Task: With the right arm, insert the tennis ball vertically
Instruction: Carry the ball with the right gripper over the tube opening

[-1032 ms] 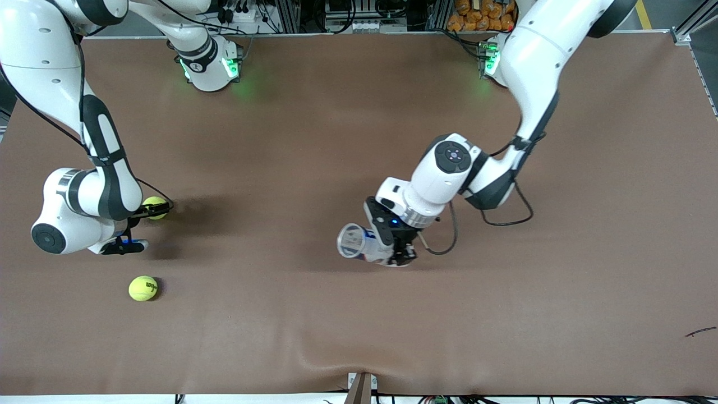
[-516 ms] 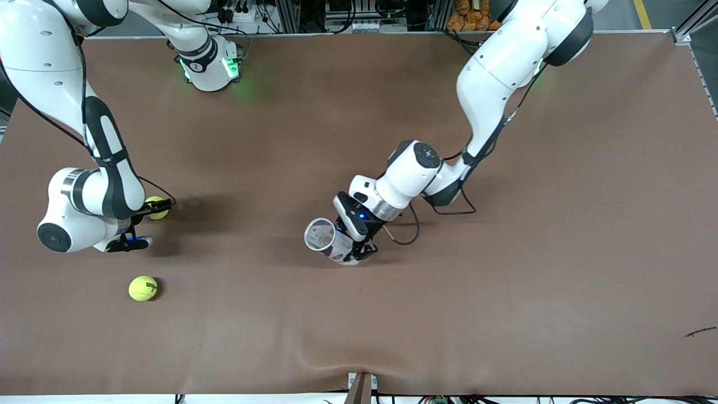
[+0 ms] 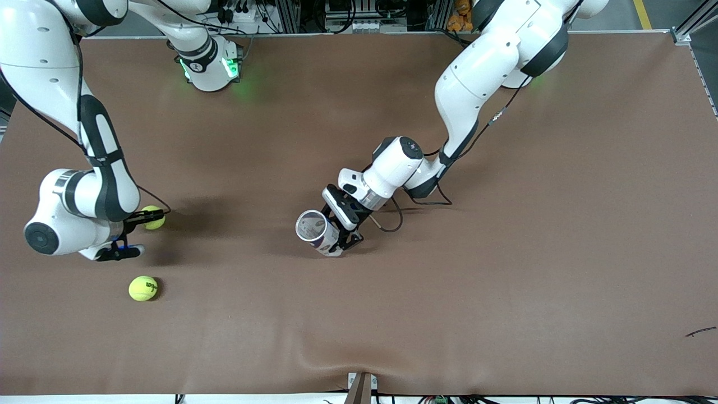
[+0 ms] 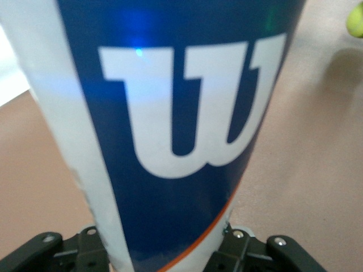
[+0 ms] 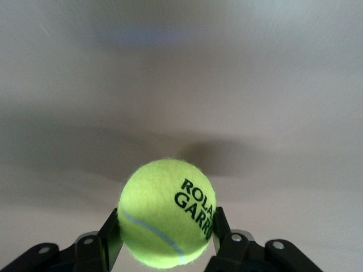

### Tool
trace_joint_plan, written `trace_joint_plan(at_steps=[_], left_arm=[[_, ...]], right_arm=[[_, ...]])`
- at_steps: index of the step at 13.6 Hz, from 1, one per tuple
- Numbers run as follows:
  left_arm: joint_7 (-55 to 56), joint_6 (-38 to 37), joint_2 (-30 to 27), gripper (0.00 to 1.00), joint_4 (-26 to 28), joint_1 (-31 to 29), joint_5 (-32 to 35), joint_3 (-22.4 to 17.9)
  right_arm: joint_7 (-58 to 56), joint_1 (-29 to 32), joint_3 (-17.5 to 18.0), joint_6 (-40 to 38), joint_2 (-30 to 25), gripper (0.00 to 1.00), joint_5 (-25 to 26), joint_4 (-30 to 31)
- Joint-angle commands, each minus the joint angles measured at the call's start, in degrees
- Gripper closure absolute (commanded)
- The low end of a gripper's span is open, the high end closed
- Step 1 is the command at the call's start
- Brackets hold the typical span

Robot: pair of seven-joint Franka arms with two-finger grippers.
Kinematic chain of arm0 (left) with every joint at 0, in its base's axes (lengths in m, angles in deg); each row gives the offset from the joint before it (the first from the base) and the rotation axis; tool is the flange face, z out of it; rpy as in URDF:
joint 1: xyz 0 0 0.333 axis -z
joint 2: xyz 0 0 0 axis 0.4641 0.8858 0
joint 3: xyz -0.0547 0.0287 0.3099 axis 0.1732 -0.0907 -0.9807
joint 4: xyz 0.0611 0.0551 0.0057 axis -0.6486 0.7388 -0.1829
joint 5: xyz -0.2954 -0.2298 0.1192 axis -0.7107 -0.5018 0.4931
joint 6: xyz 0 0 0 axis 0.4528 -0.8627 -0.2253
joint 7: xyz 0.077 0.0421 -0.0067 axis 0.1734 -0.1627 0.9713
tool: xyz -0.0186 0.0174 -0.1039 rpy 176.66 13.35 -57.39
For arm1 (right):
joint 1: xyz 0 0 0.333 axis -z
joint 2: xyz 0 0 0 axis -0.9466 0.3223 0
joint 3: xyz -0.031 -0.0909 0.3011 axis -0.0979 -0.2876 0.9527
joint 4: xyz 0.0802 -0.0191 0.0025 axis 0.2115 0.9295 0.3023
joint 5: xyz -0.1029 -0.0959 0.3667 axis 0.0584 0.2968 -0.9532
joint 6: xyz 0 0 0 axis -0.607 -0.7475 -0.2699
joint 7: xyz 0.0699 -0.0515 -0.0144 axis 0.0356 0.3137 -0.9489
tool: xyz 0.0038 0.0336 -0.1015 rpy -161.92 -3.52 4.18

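Observation:
My right gripper (image 3: 147, 219) is shut on a yellow-green tennis ball (image 3: 153, 217) at the right arm's end of the table. In the right wrist view the ball (image 5: 167, 212) sits between the fingers (image 5: 110, 232) of that gripper (image 5: 165, 229), above the brown mat. My left gripper (image 3: 341, 231) is shut on a blue and white ball can (image 3: 315, 229) over the middle of the table. The can is tilted, with its open mouth (image 3: 310, 225) upward and toward the right arm's end. The can (image 4: 176, 124) fills the left wrist view, held low in the left gripper (image 4: 170, 258).
A second tennis ball (image 3: 143, 288) lies on the brown mat (image 3: 505, 269), nearer to the front camera than my right gripper. A small dark scrap (image 3: 700, 331) lies near the front edge at the left arm's end.
My left arm has carried the can toward the right arm's end of the table. My right gripper has shifted slightly with the ball in it.

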Motion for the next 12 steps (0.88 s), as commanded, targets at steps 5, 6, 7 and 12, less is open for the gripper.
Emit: trace_joint_plan(at_steps=[5,6,7,12], left_arm=[[4.2,2.1,1.9,0.32,-1.7,1.9,-1.0,-0.3],[4.2,2.1,2.3,0.3,-1.6,1.9,-0.8,-0.3],[4.2,2.1,2.5,0.3,-1.6,1.9,-0.8,-0.3],[4.2,2.6,2.6,0.3,-1.6,1.9,-0.6,-0.3]], right_arm=[[1.5,0.0,3.7,-4.2,-8.0,0.85,-11.0,-5.4],[4.0,-0.5,3.7,-7.1,-8.0,0.85,-14.1,-7.3],[7.2,-1.2,3.7,-9.3,-7.9,0.85,-16.2,-8.8],[27.4,-8.7,3.7,-10.2,-7.9,0.84,-22.2,-11.4]])
